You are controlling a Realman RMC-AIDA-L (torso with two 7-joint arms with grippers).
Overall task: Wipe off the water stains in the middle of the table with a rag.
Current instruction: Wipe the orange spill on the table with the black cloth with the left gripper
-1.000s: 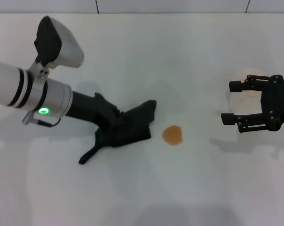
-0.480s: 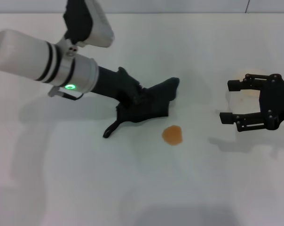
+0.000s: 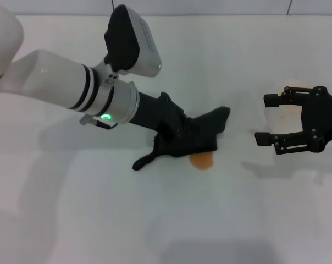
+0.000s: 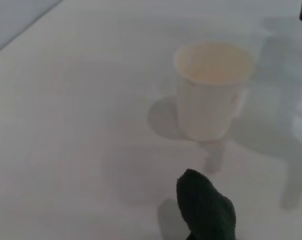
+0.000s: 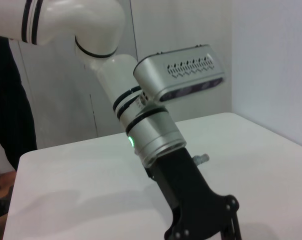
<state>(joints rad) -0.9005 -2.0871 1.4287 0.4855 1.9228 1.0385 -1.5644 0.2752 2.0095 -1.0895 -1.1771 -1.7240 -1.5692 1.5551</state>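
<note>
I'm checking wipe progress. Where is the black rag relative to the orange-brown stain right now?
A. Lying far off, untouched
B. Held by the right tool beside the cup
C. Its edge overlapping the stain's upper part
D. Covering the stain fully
C: in the head view the rag, held in the left tool, overlaps the top of the water stains, whose lower part shows on the table.

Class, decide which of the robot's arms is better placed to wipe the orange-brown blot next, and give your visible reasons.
The left. Its claw grips the rag, whose edge already overlaps the water stains on the table. The right claw hovers open and empty near the cup, off to the side.
</note>
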